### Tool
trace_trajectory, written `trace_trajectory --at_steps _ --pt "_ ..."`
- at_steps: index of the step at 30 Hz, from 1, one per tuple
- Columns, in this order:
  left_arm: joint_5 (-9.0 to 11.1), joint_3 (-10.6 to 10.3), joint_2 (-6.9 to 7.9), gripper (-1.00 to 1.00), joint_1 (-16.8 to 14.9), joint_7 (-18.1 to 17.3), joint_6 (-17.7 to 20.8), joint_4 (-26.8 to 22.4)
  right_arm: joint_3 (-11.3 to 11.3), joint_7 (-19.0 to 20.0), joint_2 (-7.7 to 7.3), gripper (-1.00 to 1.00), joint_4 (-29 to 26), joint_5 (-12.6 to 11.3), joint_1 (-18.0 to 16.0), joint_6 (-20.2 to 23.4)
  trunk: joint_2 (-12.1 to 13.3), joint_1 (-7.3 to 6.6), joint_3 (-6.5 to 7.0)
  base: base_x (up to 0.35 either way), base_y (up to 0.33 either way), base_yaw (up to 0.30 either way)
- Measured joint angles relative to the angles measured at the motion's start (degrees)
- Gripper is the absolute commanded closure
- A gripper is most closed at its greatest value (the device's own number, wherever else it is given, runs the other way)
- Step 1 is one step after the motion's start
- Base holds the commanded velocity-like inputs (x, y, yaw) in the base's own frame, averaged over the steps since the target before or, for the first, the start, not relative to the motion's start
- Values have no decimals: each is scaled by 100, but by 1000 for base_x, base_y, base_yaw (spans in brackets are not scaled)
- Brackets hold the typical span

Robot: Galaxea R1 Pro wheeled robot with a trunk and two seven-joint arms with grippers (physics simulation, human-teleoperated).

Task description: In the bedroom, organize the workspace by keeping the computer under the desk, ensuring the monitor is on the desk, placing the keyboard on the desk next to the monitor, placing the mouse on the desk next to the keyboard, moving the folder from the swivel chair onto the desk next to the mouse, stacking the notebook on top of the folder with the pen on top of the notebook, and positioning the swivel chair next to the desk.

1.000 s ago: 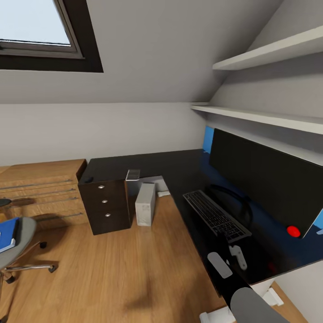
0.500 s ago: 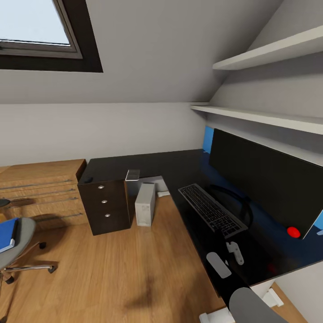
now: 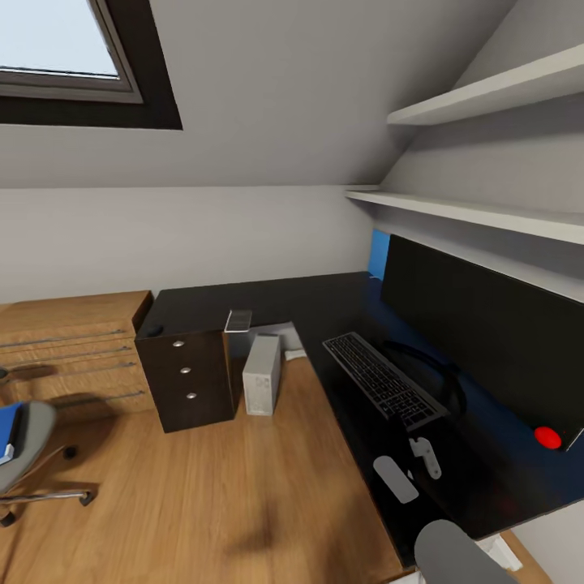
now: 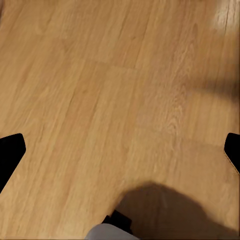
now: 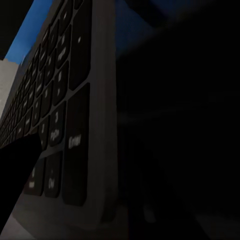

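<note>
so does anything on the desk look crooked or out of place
The keyboard lies askew, angled to the desk edge and the monitor. The folder sits on the chair, not the desk.

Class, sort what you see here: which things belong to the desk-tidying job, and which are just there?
Job: desk, monitor, keyboard, computer, chair, folder, right gripper.
Just there: wood cabinet, shelves, window.
</note>
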Motion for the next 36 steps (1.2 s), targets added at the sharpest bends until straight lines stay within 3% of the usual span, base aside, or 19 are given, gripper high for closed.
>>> trace_trajectory --at_steps 8,12,14,16,21,27,36 --pt "-2 -3 -6 -100 0 0 0 0 -4 -51 1 100 25 -10 0 34 1 3 0 45 0 0" --pt "-4 -3 -9 -100 -1 0 0 0 16 -667 14 100 29 -34 1 21 1 3 0 0 0 0" --pt "-7 -3 -10 -100 0 1 0 0 12 -921 11 100 -38 250 -2 73 0 3 1 0 0 0" --pt "-8 -3 -12 -100 0 2 0 0 37 -1049 8 100 -129 269 -2 88 0 3 1 0 0 0" --pt "-4 -106 -9 -100 0 10 0 1 51 -1084 9 100 -151 249 -2 88 0 3 1 0 0 0" --pt "-3 -446 -9 -100 1 27 -7 1 39 -1125 8 100 -161 270 -2 74 -1 0 0 96 0 0" --pt "-4 -479 -6 -100 1 26 -16 0 45 -1125 8 100 -173 257 -3 64 -1 2 1 114 0 0"
